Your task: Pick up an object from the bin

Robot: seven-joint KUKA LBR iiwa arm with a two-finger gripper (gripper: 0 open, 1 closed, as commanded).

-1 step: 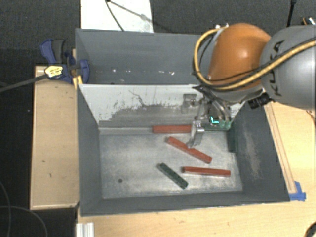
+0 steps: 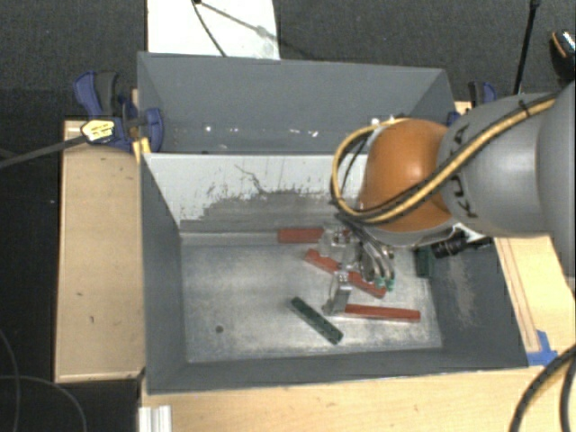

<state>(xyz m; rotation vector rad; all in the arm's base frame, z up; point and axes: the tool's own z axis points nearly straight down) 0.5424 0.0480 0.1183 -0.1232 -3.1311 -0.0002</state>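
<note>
Step in hand, as judged: approach. The gripper (image 2: 346, 282) sits low at centre-right of the grey bin (image 2: 225, 286), over a slanted red-brown bar (image 2: 318, 259), near a dark green bar (image 2: 317, 319) (whether it is spread or closed cannot be told). The next move calls for centring on one bar, then closing and lifting.

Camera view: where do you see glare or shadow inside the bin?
In the camera view, small bright glints dot the back wall of the grey bin; its floor is paler at left and darker at right, past the end effector, beneath the arm's orange cover.
</note>
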